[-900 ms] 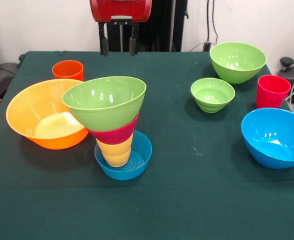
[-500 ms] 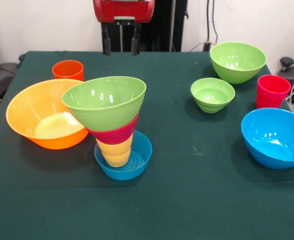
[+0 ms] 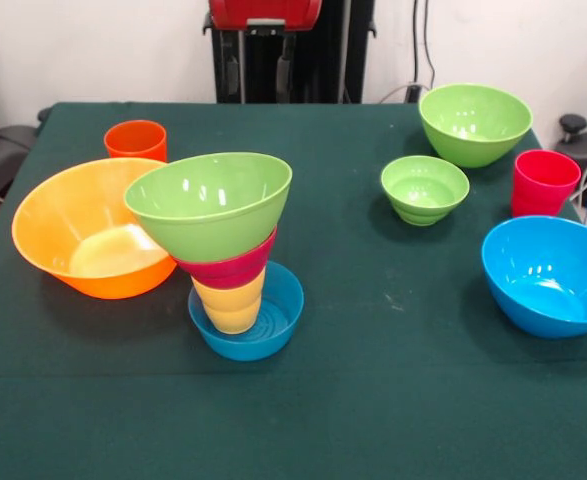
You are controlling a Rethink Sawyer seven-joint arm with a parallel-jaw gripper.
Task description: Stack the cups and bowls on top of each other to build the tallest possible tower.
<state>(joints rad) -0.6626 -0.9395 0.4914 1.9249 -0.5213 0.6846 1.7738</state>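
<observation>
On green felt-like tabletop (image 3: pixel 393 380), glossy plastic tower (image 3: pixel 223 250) tilted, ribbed yellow cup (image 3: pixel 231 303) in sm blue bowl (image 3: pixel 273 325), hand (image 3: pixel 261 68) state unclear

Raised front view across table (image 3: pixel 393 330)

— Where am I working?
— A lab, by the look of it — a green-clothed table (image 3: pixel 393 400), my black pedestal (image 3: pixel 273 60) against a bare white wall (image 3: pixel 93 50), loose cables (image 3: pixel 423 45) hanging behind.
</observation>
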